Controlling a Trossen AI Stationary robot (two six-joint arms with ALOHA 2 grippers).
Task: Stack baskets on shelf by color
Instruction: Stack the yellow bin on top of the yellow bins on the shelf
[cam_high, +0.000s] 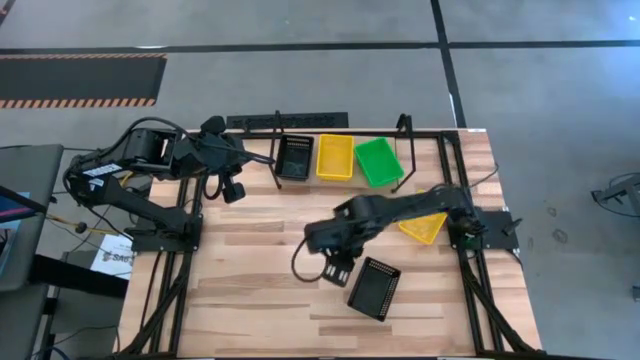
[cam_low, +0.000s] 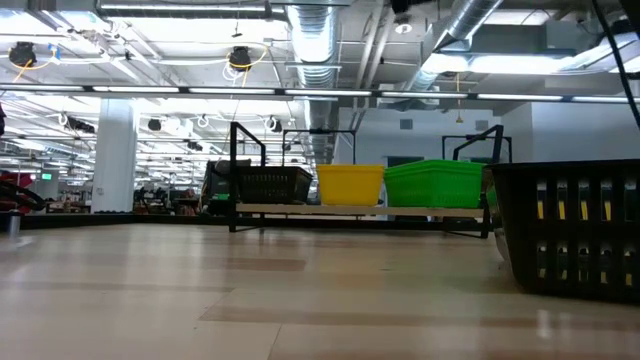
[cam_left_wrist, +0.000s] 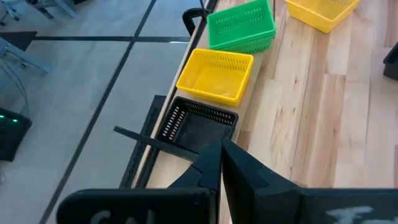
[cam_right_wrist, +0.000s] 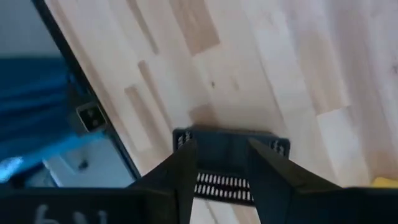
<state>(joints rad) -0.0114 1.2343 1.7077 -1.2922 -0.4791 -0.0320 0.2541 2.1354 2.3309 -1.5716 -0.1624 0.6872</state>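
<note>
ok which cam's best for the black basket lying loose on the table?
High view: the whole black basket shows, beside the right hand. Low view shows only one perforated side; right wrist view shows one end between the fingers; left wrist view barely catches it.

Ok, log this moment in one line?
right claw: open, over loose black basket | left claw: shut, near shelf | shelf row: black, yellow, green | loose yellow basket on table

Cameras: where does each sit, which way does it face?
High: overhead, straight down; both arms, table.
Low: tabletop height, facing the shelf; no arm visible.
Left wrist: behind shut left gripper, toward shelf baskets.
Right wrist: above open right gripper, down at black basket.
Shared: black basket in high, low, right wrist.
</note>
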